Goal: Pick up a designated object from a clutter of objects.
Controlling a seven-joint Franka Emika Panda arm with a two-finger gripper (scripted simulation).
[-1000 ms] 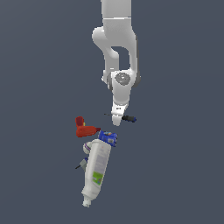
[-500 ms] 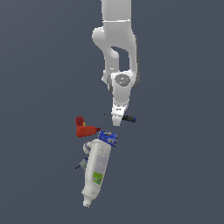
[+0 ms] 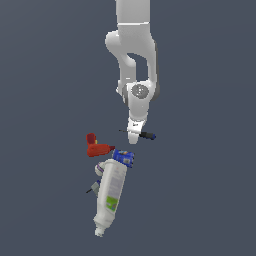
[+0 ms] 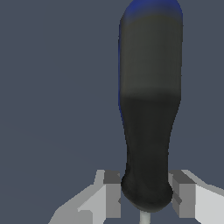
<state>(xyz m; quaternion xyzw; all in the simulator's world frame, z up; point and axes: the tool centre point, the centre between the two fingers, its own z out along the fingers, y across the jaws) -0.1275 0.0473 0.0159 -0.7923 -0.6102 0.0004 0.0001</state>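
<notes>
The screwdriver point(image 3: 142, 134) lies crosswise between the fingers of the gripper point(image 3: 133, 136), its handle toward the exterior view's right and its shaft toward the exterior view's left. In the wrist view the screwdriver point(image 4: 148, 109) sits between the two fingertips point(image 4: 113, 192). Below it in the exterior view, and apart from it, lies the clutter: the drill point(image 3: 96, 147) on the exterior view's left, the can point(image 3: 123, 158) just beside it on the right, and the bottle point(image 3: 110, 195) stretching downward from the can, touching it. Small bits point(image 3: 94, 187) lie against the bottle's left side.
</notes>
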